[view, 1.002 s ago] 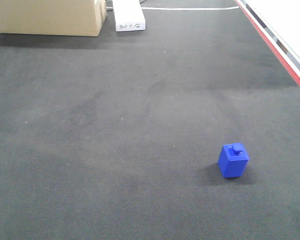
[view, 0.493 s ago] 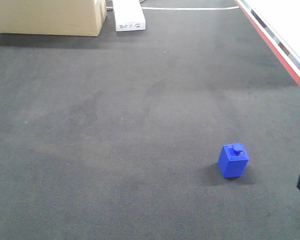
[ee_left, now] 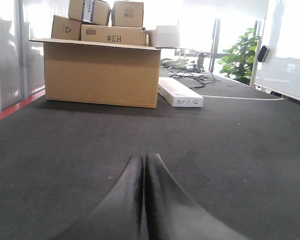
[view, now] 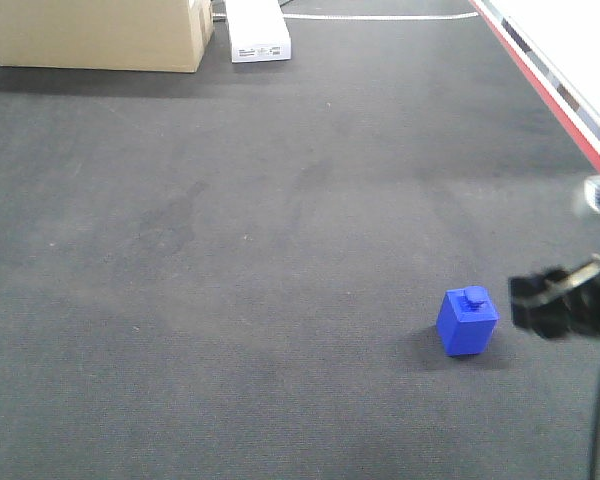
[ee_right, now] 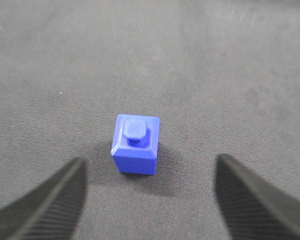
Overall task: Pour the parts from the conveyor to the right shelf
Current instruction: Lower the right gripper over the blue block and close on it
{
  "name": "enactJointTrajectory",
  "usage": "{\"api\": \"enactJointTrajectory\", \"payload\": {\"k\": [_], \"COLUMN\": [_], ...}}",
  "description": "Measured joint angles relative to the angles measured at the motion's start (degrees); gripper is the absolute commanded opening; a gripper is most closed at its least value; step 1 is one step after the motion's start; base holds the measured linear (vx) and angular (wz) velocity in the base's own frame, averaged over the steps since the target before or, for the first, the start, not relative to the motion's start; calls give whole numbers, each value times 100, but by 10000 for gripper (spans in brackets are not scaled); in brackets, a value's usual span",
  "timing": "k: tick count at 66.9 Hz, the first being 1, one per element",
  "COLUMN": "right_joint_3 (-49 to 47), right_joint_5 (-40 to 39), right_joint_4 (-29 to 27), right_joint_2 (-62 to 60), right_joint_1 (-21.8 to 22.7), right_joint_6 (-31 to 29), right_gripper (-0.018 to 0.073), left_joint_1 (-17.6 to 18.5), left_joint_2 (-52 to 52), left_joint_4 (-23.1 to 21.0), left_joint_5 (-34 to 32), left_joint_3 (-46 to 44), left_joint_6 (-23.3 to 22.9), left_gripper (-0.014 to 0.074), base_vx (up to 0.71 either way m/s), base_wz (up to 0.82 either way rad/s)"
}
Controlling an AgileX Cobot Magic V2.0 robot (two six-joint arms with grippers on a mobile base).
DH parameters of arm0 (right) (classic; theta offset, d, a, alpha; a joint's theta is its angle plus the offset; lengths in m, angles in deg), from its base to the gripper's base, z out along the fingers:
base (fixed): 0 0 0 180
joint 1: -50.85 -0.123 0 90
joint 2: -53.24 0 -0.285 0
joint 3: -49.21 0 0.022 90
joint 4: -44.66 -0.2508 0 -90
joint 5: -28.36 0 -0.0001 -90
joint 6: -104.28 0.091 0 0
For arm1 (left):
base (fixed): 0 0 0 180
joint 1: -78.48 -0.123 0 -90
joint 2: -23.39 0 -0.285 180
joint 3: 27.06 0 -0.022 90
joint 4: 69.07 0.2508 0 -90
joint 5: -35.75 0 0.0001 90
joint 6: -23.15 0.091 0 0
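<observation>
Toward the blue block (view: pixel 467 321), upright on the conveyor (view: pixel 230 250) near its right side, the right gripper (ee_right: pixel 150 167) had advanced from the view's right edge. It was spread wide, the block between and ahead of its fingers (ee_right: pixel 50 200), untouched. The left gripper (ee_left: pixel 143 167) was pressed together, facing cardboard boxes (ee_left: pixel 102 72).

Bare dark belt (view: pixel 230 300) surrounds the blue block (view: pixel 467 322) on its left, near and far sides; the right gripper (view: pixel 532 303) crowds its right. A cardboard box (view: pixel 100 35) and white flat box (view: pixel 257 30) stand upper left of the frame, close together
</observation>
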Motion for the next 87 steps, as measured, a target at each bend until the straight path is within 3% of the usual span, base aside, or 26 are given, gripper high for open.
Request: {"api": "enactJointTrajectory", "payload": {"k": [40,67,77,87], "right_joint_3": [-3165,-3574,-3574,-3574], "right_joint_5": [2435,3014,3035,3086], "right_joint_4": [-161,-371,-385,-390], "right_joint_2": [3408,4385,4645,4774], "right_joint_1": [0,0,0,0], "right_joint_6": [42,42,11,42], "right_gripper": [586,564,494,314], "left_joint_1": [0,0,0,0], "left_joint_2": [0,0,0,0], "left_joint_4": [0,0,0,0], "left_joint_5": [0,0,0,0], "left_joint_3": [0,0,0,0], "left_joint_6": [0,0,0,0], "left_gripper": [-6,-6,-6,-6], "base_vx": [0,0,0,0], "base_wz": [0,0,0,0]}}
